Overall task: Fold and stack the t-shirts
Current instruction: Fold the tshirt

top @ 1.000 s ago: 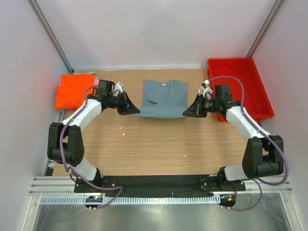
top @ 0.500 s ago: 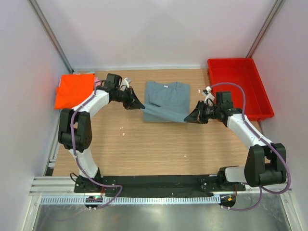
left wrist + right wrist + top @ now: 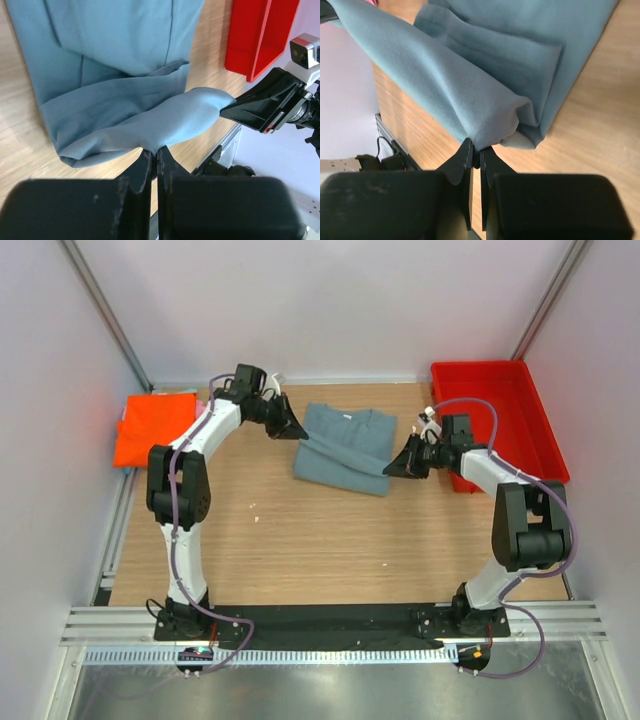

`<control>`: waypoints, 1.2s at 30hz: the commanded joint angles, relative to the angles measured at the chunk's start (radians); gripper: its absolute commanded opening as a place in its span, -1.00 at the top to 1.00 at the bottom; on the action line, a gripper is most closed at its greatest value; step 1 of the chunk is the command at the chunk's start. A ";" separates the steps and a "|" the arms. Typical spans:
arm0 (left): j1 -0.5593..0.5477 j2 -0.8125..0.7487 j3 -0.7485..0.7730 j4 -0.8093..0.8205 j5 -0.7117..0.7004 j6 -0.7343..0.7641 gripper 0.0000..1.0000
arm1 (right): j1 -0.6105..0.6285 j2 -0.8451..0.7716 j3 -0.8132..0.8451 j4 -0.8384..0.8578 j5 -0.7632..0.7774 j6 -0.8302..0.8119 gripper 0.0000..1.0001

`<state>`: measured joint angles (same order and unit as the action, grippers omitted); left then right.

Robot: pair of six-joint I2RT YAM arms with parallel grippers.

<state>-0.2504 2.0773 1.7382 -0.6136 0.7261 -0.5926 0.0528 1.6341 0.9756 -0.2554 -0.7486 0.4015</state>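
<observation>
1. At your far left, the orange t-shirt (image 3: 153, 428) lies flat at the worktop (image 3: 300, 540) edge.
2. Your left end effector (image 3: 297, 433) is pinched tight on the left end of a raised fold in the grey-blue t-shirt (image 3: 350, 440).
3. That shirt lies mid-worktop toward the back, its near hem stretched between both end effectors.
4. Your right end effector (image 3: 389, 471) is clamped narrowly on the fold's right end.
5. The red bin (image 3: 497, 425) stands at the far right.
</observation>
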 commanded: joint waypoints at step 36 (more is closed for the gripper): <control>0.069 0.286 0.285 0.187 -0.037 0.028 -0.45 | -0.041 0.395 0.391 0.410 -0.047 0.123 -0.13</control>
<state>-0.2070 2.3295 2.0819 -0.3992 0.5800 -0.4992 0.0139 1.9697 1.3491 0.1143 -0.7559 0.5167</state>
